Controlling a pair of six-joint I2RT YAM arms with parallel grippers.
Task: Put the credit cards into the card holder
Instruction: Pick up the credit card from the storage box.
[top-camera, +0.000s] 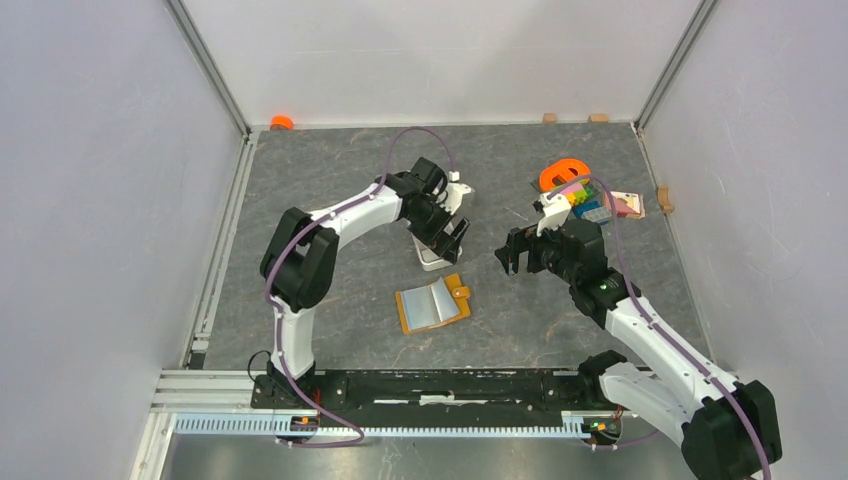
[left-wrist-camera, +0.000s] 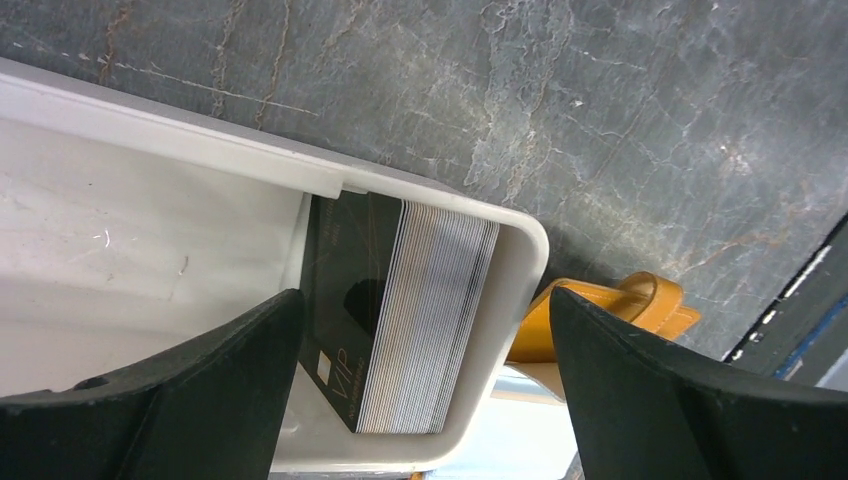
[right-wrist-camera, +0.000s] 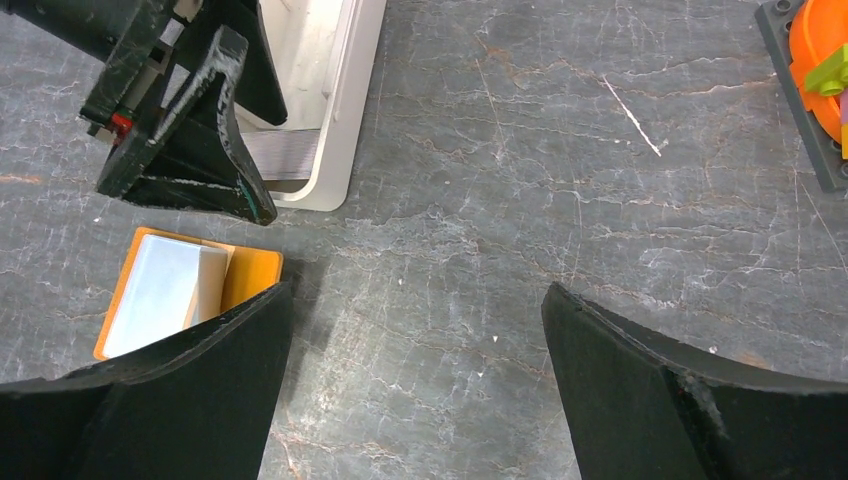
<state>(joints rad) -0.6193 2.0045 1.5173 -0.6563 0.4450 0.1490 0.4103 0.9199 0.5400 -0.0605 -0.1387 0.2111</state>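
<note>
The holder (top-camera: 433, 304) lies open mid-table (right-wrist-camera: 600, 150), toward the near edge. The cards (left-wrist-camera: 405, 315) stand stacked in the tray's (left-wrist-camera: 522, 250) end, just behind it. The left pincer (left-wrist-camera: 422, 298) gapes wide over them. The right pincer (right-wrist-camera: 415, 290), also wide, hovers right of the holder.

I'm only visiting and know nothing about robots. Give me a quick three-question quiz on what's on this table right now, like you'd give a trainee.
1. True or false: the small orange-tan leather-like folding card holder lies open on the grey stone-look table.
2. Where is the stack of credit cards? A) standing in the end of the long white plastic tray; B) inside the card holder; C) loose on the table.
3. Fill in: the left arm's fingers and the right arm's fingers are both ___ (open/shut).
Key: 1 true; 2 A; 3 open.
</note>
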